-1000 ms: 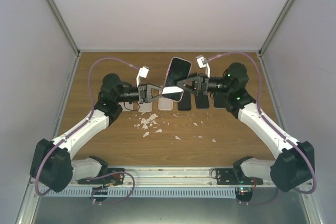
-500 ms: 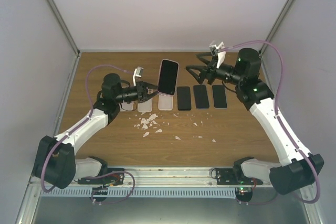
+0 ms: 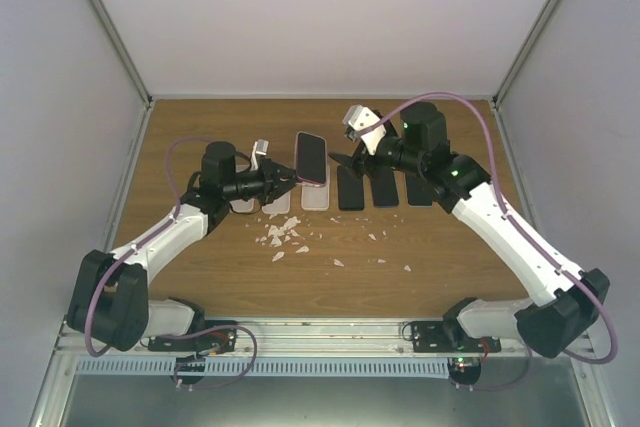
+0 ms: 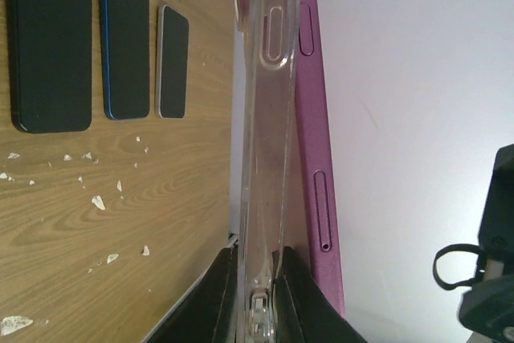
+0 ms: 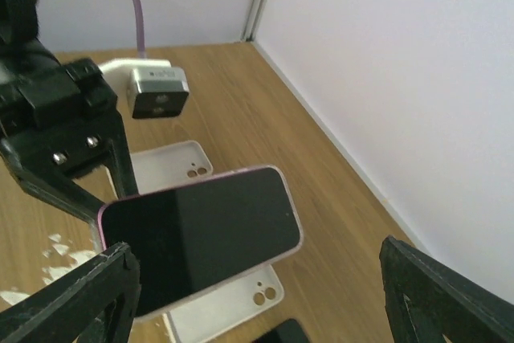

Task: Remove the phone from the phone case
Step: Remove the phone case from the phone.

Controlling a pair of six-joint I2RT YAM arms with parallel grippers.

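- Left gripper (image 3: 284, 176): clenched on one end of the clear plastic phone case (image 4: 265, 158). In the left wrist view its two black fingers (image 4: 215, 304) pinch the thin transparent wall between them.
- Magenta-rimmed phone with a dark screen (image 3: 311, 156): carried with that case, held up off the table at the left gripper's tip, screen facing up and tilted towards the right arm. In the left wrist view its magenta side lies against the clear wall; whether it sits fully in the case cannot be told.
- Right gripper (image 3: 340, 161): released, its black fingers (image 5: 80, 299) spread wide with nothing clamped between them. It stands just beside the free end of the phone; contact cannot be made out.
- White cases (image 3: 315, 198): lying flat in a short row on the table directly beneath the raised phone, camera cut-outs visible in the right wrist view.
- Three dark rectangular phones (image 3: 350, 192): flat, side by side, continuing the row to the right of the white cases, partly under the right arm.
- Small white fragments (image 3: 284, 233): scattered on the surface in front of the row, towards the arm bases.
- Brown wood-grain table (image 3: 450, 267): bears all of the above, enclosed by pale walls (image 3: 320, 17).
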